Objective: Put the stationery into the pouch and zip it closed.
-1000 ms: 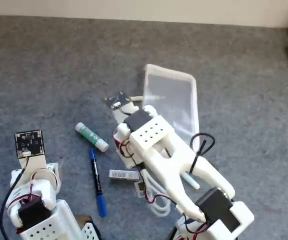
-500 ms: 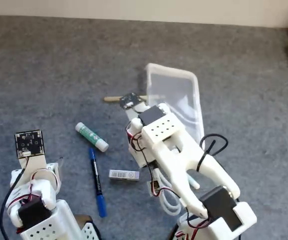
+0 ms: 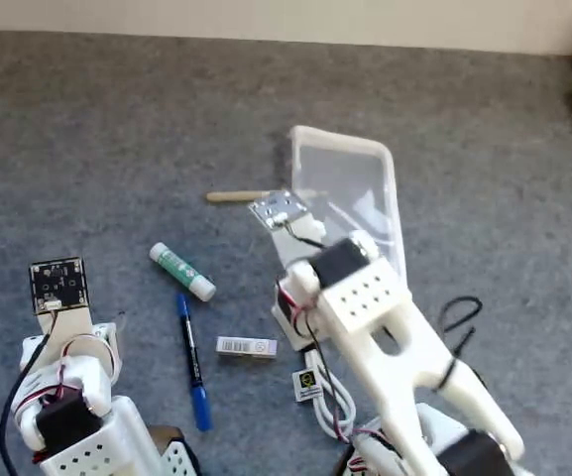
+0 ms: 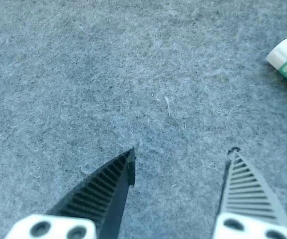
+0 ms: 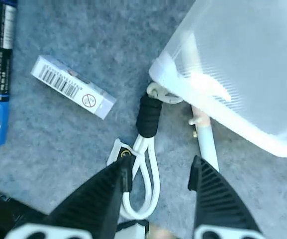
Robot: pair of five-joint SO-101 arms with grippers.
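High view frames show that the right arm has shifted a little to the right by the translucent pouch on the grey carpet. A wooden stick, covered by the arm a second ago, is now exposed. It lies just left of the pouch, with one end at the pouch's edge. The glue stick, blue pen and barcoded box are seen where they lay before, between the two arms. The left arm has been kept in its place at the near left.

From the right wrist, the right gripper is seen with its jaws parted and nothing held between them. It hangs over a looped white cord. The cord carries a black sleeve and is joined by a ring to the pouch's corner. A thin white stick is seen part-way under the pouch's edge, a detail hidden beneath the arm from above.

From the left wrist, the left gripper is shown part open over bare carpet, holding nothing, with the capped end of the glue stick off to one side.
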